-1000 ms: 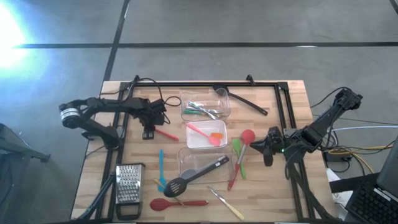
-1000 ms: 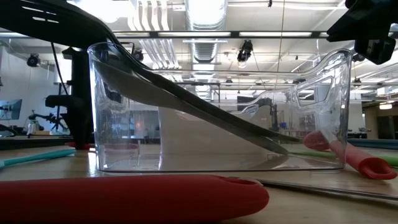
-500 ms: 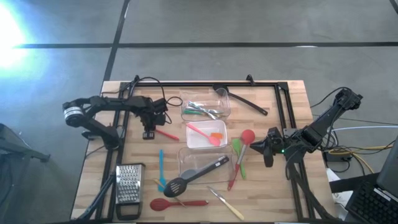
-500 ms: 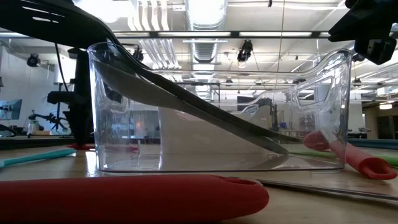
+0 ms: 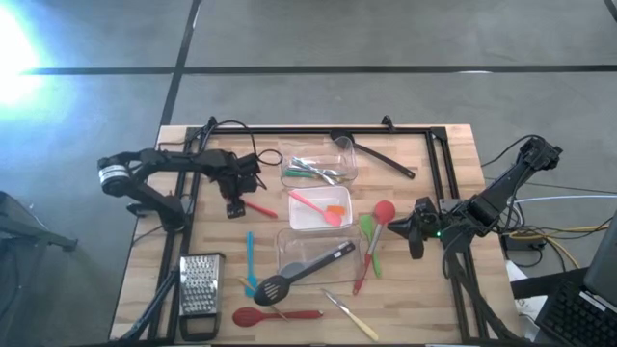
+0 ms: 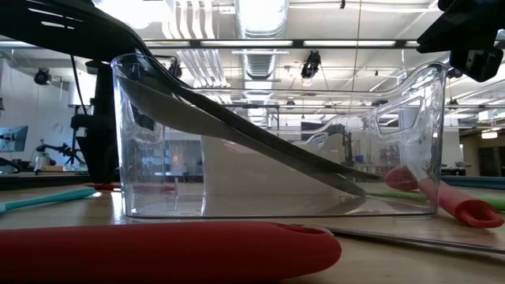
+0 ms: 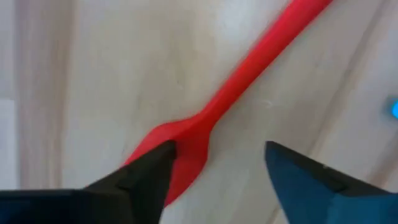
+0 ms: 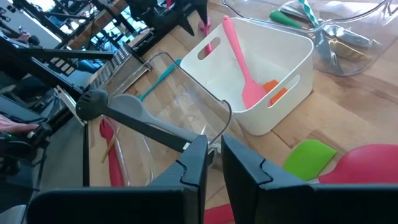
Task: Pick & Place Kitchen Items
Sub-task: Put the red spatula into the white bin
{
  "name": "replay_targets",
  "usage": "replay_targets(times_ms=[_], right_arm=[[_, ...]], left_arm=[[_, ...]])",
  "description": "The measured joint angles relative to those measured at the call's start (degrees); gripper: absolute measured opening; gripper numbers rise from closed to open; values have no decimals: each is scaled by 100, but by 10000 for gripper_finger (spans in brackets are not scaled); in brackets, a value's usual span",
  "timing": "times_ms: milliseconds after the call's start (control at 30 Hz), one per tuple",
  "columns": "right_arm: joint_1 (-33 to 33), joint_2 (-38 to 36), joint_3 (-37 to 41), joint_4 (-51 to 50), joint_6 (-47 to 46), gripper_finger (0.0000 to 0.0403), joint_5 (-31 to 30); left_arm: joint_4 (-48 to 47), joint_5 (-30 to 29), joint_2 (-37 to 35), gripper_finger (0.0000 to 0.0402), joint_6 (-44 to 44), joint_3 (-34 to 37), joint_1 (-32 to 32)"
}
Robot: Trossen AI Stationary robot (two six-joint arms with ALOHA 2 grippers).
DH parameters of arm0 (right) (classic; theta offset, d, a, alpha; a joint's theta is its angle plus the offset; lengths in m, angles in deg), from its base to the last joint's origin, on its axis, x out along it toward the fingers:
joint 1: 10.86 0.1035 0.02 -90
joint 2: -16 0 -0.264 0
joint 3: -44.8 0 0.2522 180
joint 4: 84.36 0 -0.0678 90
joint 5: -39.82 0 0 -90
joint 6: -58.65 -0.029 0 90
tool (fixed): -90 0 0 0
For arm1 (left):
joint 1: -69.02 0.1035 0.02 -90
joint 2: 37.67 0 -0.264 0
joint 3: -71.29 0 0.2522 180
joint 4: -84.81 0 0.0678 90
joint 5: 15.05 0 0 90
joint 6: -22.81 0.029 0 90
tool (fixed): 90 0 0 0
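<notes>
**Left gripper released over the red spatula**

Low view, nearest first: a thick red silicone handle (image 6: 170,251) lies across the front of the pale wooden desk (image 6: 71,211). Behind it stands a clear rectangular plastic tub (image 6: 276,142) with a black slotted spoon (image 6: 237,126) leaning over its rim. Beyond are hanging ceiling lights, ducts and a glass-walled room.

From above, a steel box grater (image 5: 200,285) sits at the desk's near left corner, a teal-handled tool (image 5: 249,258) just beside it. A white tub (image 5: 319,208) holds a pink spatula (image 5: 315,206). A green spatula (image 5: 367,228) and a red round-headed spoon (image 5: 382,214) lie to its right.

The left gripper (image 5: 234,206) hangs low at the desk's left side, fingers spread either side of a slim red spatula (image 7: 211,118) lying flat on the wood; one finger (image 7: 146,171) touches its blade. Half a second ago those fingers were clenched; now they stand apart, and the spatula lies where it was.

The right gripper (image 8: 213,163) waits at the right edge, clenched on nothing, pointing toward the tubs.

No readable writing shows anywhere.
</notes>
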Motion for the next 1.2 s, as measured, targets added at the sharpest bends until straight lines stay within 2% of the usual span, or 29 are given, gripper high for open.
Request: replay_targets(times_ms=[67, 167, 300, 567, 800, 933, 1200], right_arm=[[0, 0, 0, 0, -2, 43, 0], [-3, -3, 1, 2, -10, 43, 0], [-4, -4, 2, 4, -26, 43, 0], [-4, 2, 2, 0, -78, 43, 2], [-2, 2, 2, 0, -72, 43, 2], [-2, 2, 2, 0, -61, 43, 2], [-2, 2, 2, -3, -58, 43, 22]], left_arm=[[47, -453, 0, 294, -54, 16, 16], [-20, -704, -3, 323, -75, -31, 16], [-181, -860, -16, 330, -294, -135, 24], [-59, -564, 19, 319, -522, 2, 237], [61, -230, 338, 310, -698, 24, 415], [62, -326, 609, 262, -729, 26, 415], [80, -314, 645, 88, -564, 21, 411]])
